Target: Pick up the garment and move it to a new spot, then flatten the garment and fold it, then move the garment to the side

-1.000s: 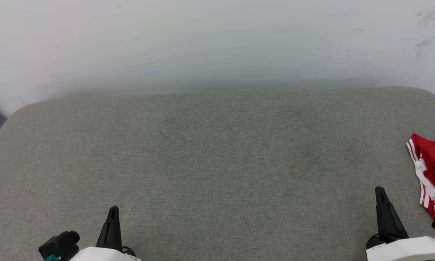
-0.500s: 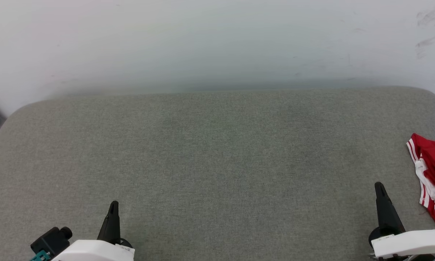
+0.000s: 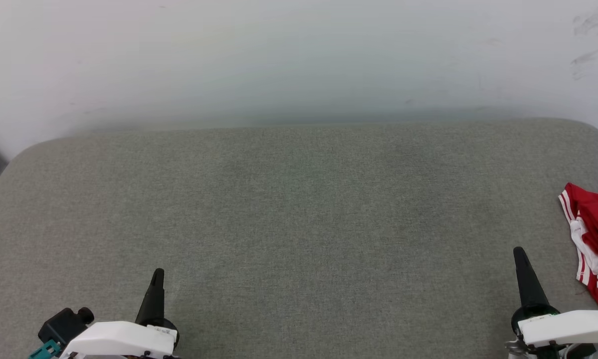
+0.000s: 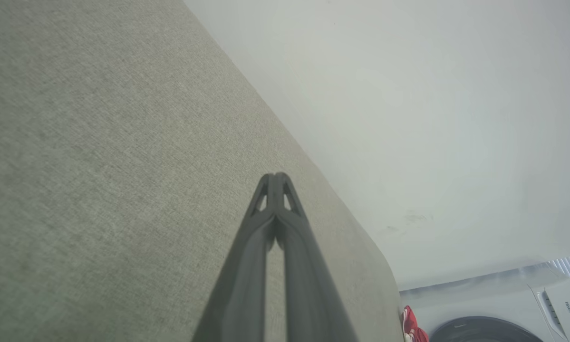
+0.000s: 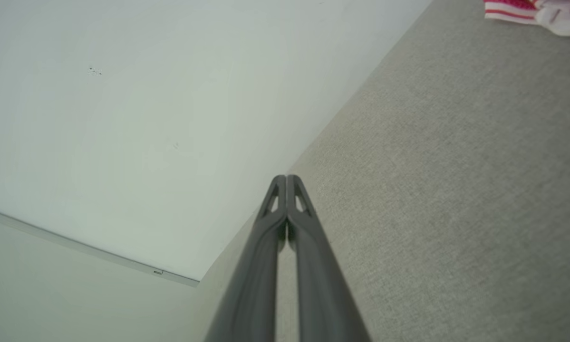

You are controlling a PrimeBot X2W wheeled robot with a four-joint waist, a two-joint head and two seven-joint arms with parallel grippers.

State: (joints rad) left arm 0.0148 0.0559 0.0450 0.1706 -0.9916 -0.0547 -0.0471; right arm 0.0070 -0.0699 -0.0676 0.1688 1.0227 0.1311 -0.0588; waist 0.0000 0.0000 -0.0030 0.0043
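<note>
The garment (image 3: 595, 234), red with white parts and striped trim, lies bunched at the far right edge of the grey padded surface (image 3: 299, 219), partly cut off by the head view's border. A corner of it also shows in the right wrist view (image 5: 536, 9) and as a small red patch in the left wrist view (image 4: 410, 327). My right gripper (image 3: 519, 253) is shut and empty, a short way to the left of the garment. My left gripper (image 3: 157, 274) is shut and empty at the lower left, far from it. Both point toward the wall.
A pale wall (image 3: 299, 60) runs along the back of the padded surface. In the left wrist view a white washing machine (image 4: 503, 308) with a dark round door stands beyond the surface's right end.
Both grippers have crept a little forward, toward the wall, while the white wrist housings moved higher in the head view. The garment has not moved.
</note>
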